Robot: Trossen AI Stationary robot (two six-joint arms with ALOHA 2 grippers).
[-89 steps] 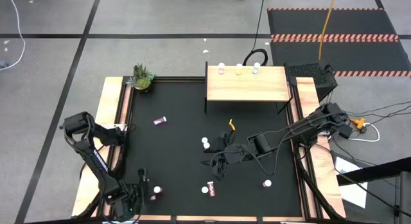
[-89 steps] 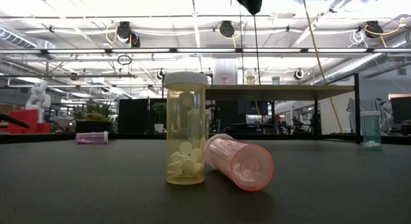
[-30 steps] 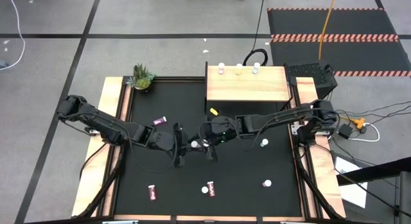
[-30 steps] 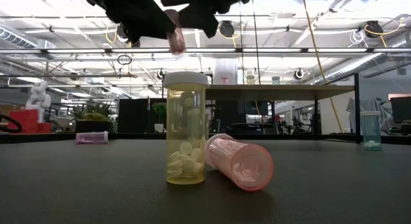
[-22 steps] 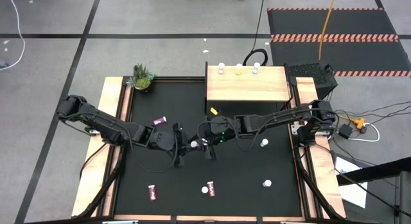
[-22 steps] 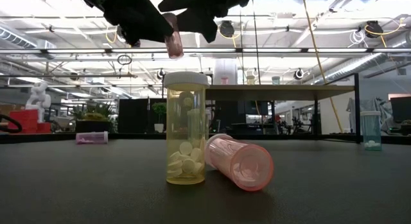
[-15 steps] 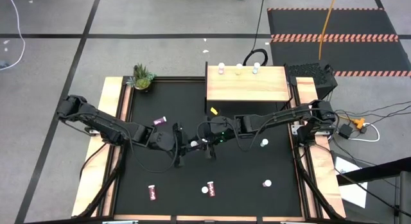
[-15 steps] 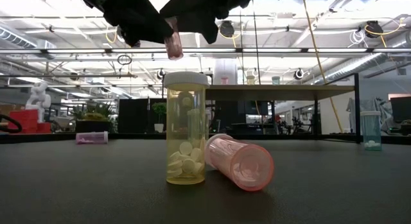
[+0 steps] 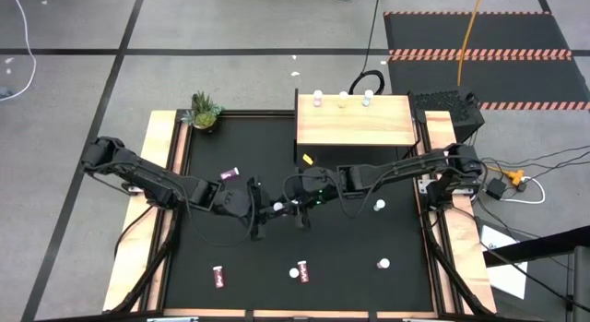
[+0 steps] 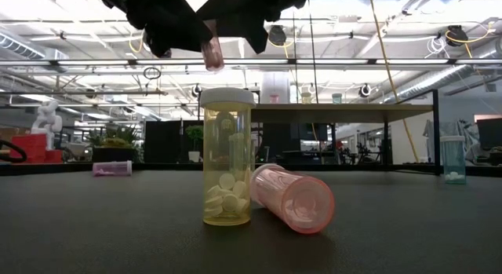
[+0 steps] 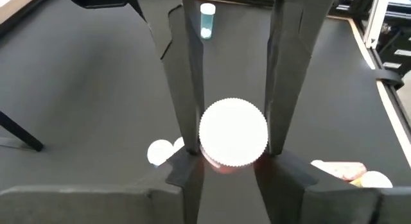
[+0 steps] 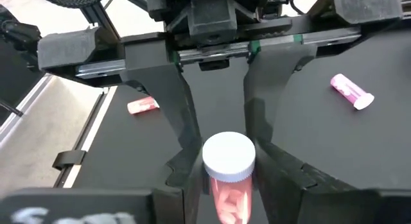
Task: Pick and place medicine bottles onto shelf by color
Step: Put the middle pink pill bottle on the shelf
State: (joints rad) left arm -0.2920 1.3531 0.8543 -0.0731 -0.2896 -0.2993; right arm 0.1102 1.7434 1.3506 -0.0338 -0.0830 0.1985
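Grippers are meeting mid-table, so you're looking at a handoff. Your left gripper (image 9: 268,209) is pinching a pink bottle (image 10: 212,48) between narrowly parted fingers, its white cap (image 11: 232,131) filling that wrist view. Your right gripper (image 9: 295,208) is facing it nose to nose, fingers sitting against the same bottle (image 12: 227,176) on both sides, so both are clamping it in the air. Below them a yellow bottle (image 10: 227,158) is standing with a pink one (image 10: 292,198) lying against it. Beyond your right gripper, the shelf (image 9: 355,121) is carrying three bottles along its far edge.
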